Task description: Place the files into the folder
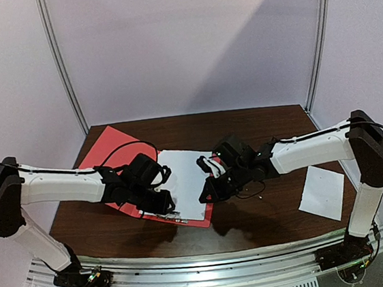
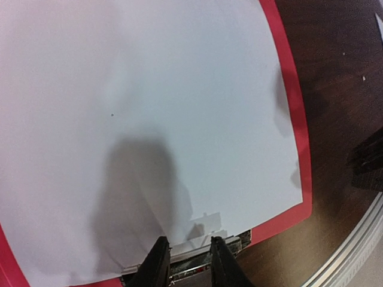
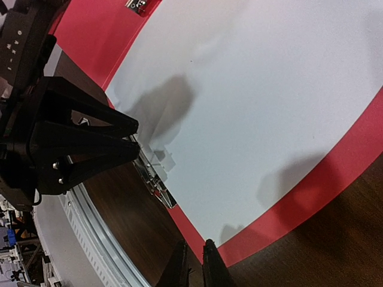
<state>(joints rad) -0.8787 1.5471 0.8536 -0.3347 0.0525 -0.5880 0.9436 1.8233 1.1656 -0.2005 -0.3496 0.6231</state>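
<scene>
Top view: 1 thin red card folder [image 1: 106,149] lies open on the dark wooden table [image 1: 258,126], left of centre. 1 large white paper sheet [image 1: 185,178] lies on its rt half and 1 smaller white sheet [image 1: 322,193] well apart at the table's rt side, w/ the L gripper [image 1: 165,202] at the big sheet's near edge and the R gripper [image 1: 206,193] just beside its rt edge. L wrist: fingers [image 2: 157,263] sit a narrow gap apart astride 1 small metal clip [image 2: 236,242] on the folder's near edge; can't tell if they pinch it. R wrist: R fingers [image 3: 209,266] are closed together w/ nothing between, over bare table just off the red border; a 2nd clip [image 3: 137,5] shows farther off.
</scene>
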